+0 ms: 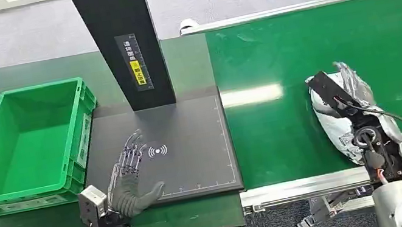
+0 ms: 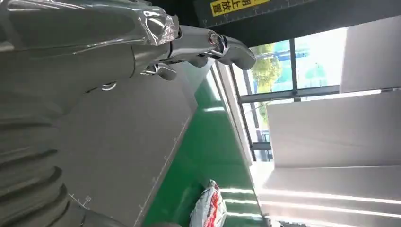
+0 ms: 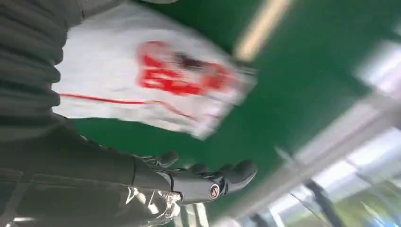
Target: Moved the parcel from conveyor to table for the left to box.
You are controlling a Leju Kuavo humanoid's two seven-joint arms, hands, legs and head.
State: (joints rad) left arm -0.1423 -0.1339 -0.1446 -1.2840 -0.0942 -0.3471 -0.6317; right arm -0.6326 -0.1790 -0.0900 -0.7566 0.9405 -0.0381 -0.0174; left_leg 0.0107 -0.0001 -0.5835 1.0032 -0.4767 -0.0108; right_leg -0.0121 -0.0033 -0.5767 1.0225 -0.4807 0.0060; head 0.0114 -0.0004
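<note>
Parcel, a white bag with red print, lies on the green conveyor directly beneath the right hand, whose grip I cannot tell; left hand rests spread, holding nothing, on the dark pad beside the green box

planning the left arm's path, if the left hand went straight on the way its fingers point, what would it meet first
Probably the black post. The left hand lies over the dark mat, fingers aimed up and slightly right toward the post's base. The mat between looks free, though height above it is unclear.
</note>
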